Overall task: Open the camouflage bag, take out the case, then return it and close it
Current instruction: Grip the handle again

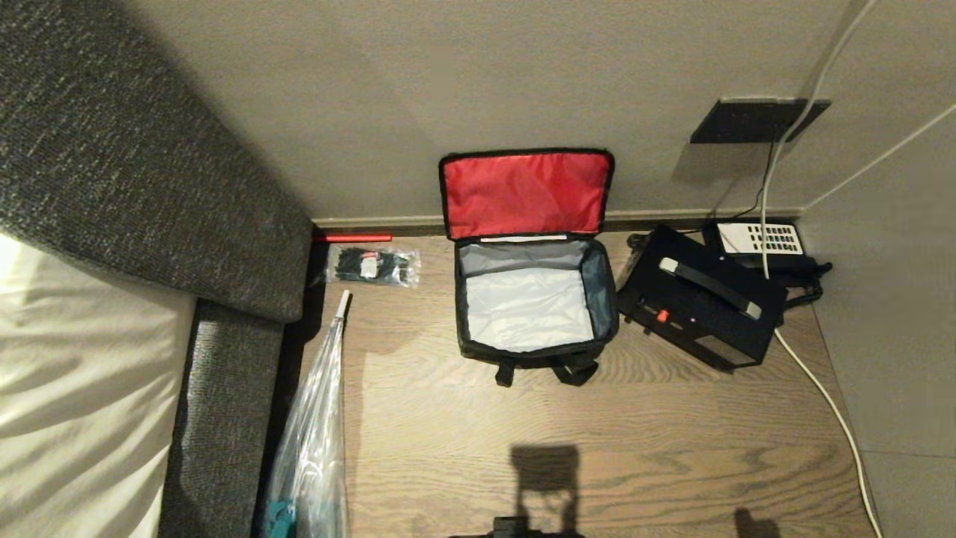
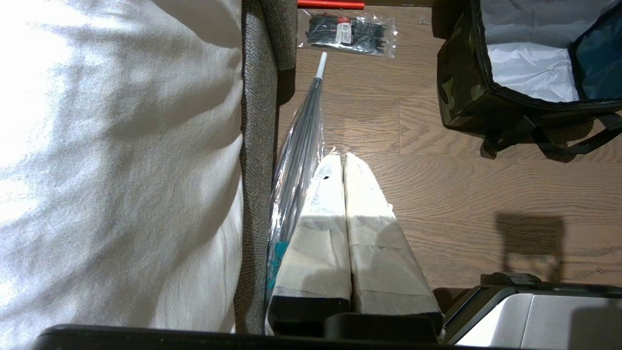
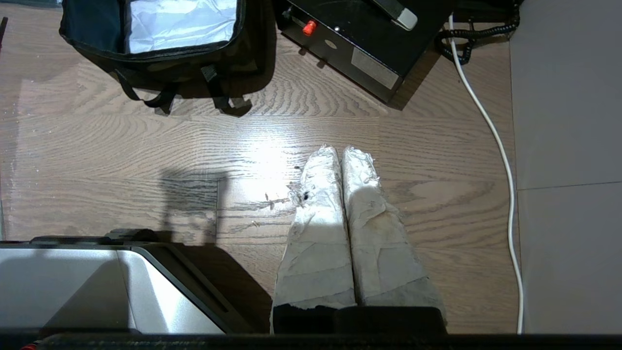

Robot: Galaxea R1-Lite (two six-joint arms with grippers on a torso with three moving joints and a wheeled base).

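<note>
The camouflage bag (image 1: 534,351) stands open on the wooden floor, its red-lined lid (image 1: 526,193) propped against the wall and its grey-white inside empty. It also shows in the left wrist view as the bag (image 2: 466,87) and in the right wrist view as the bag (image 3: 160,53). The black case (image 1: 698,306), with a silver-ended handle and a red button, lies on the floor just right of the bag, seen too as the case (image 3: 359,43). My left gripper (image 2: 342,158) and right gripper (image 3: 338,150) hang shut and empty over bare floor, well short of both things.
A grey sofa (image 1: 134,172) with a white cushion fills the left. A wrapped umbrella (image 1: 317,426) and a packet of black cable ties (image 1: 373,265) lie beside it. A telephone (image 1: 762,240) and a white cable (image 1: 821,388) sit right of the case. My base (image 3: 97,287) shows low.
</note>
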